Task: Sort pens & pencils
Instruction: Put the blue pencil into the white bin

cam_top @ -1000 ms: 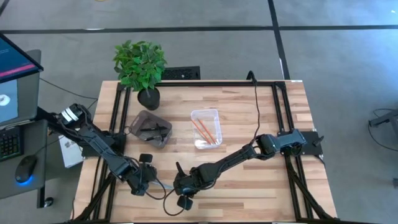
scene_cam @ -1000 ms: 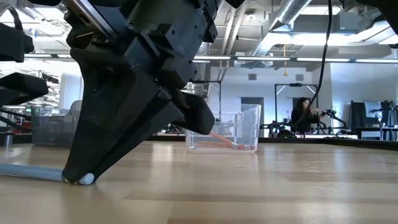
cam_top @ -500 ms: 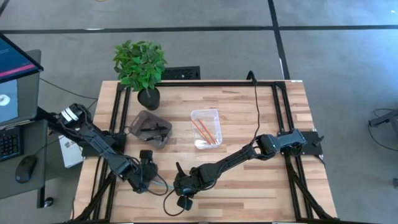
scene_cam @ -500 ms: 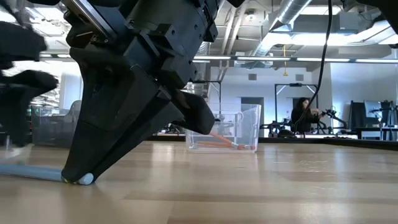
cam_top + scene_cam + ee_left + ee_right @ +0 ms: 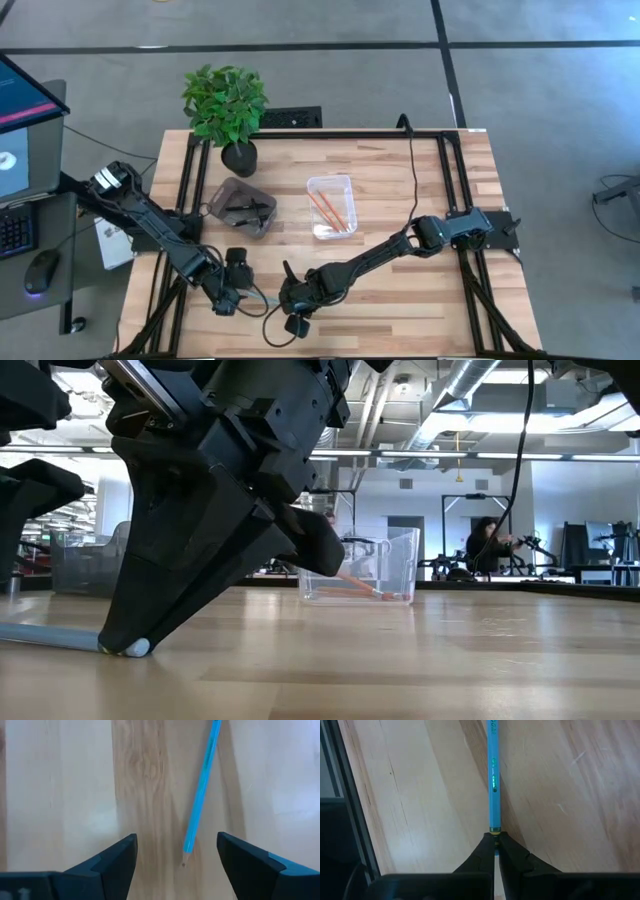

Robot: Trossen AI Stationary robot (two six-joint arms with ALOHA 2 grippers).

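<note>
A light blue pencil lies flat on the wooden table near its front edge. My right gripper is shut on one end of it. My left gripper stands open above the pencil's pointed tip, one finger to each side and clear of it. In the high view the left gripper is left of the right gripper. Two black pens lie in a grey tray. Two orange pencils lie in a clear tray. My right gripper pinches the blunt end of the light blue pencil between its two fingertips, which are in line with the pencil. The fingers slant down from the table's right side. The pencil rests on the table and runs on toward the left gripper.
A potted plant stands at the table's far left corner, behind the grey tray. Black frame rails run along both sides of the table. A person sits far behind the table in the low view.
My left gripper has shifted a little upward over the pencil's pointed end, blurred half a second ago. The light blue pencil has stayed on the table.
</note>
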